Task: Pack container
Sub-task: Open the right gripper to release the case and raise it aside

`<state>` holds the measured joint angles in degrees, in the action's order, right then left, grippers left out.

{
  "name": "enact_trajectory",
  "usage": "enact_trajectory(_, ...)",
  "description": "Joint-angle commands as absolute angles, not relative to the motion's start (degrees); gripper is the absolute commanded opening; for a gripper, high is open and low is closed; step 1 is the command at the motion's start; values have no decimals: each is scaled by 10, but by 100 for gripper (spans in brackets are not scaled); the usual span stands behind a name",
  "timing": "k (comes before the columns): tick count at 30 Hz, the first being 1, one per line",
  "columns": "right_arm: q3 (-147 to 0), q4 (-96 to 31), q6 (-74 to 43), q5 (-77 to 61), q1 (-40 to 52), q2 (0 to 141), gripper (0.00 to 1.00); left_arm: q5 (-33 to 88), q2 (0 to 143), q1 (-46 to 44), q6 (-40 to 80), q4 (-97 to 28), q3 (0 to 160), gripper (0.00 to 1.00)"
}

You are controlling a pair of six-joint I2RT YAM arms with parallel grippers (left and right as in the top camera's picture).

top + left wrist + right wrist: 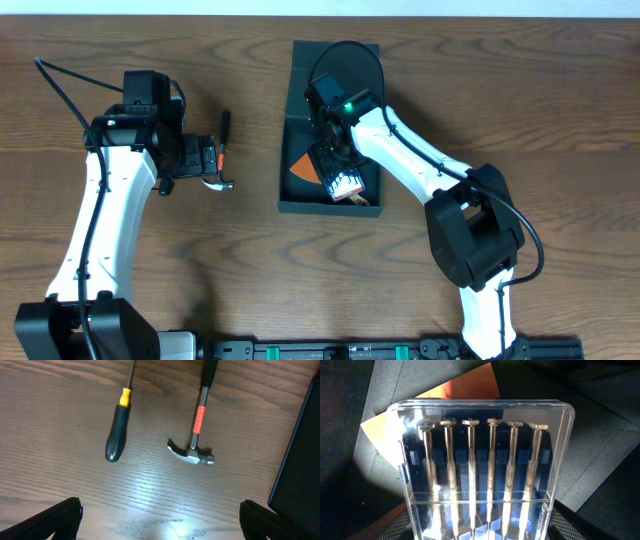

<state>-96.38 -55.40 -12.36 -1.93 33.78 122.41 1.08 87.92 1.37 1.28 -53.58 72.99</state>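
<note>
Dark wood-grain table (560, 90) with container (300, 90), hammer (198, 422), screwdriver (117, 435)

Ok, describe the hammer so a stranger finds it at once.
Start at the dark box in the middle of the wooden table; on the wood to its left lie two hand tools side by side. The hammer is the one nearer the box, with a red band on its shaft and a shiny claw head, while the screwdriver has a black handle with a yellow collar.

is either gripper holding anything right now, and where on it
The right gripper holds the clear screwdriver case by its middle, inside the container. The left gripper is open and empty.
</note>
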Motion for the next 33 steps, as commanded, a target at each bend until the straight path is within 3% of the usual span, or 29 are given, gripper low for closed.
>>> enact_trajectory(1,-966,-552,-115,-20,339,1222,68,4,880,12,11,-537,744,99)
enact_trajectory(8,-969,-556,-115,-19,328,1221,98,3,880,12,11,-537,744,99)
enact_trajectory(15,-1036,-595,-110,-15,310,1221,99,3,880,12,11,-537,744,99)
enact_trajectory(26,-1408,-773,-91,84,297,1221,99,4,880,12,11,-531,744,99)
enact_trajectory(33,-1592,-939,-157,190,225,1221,99,4,880,12,11,-533,744,99)
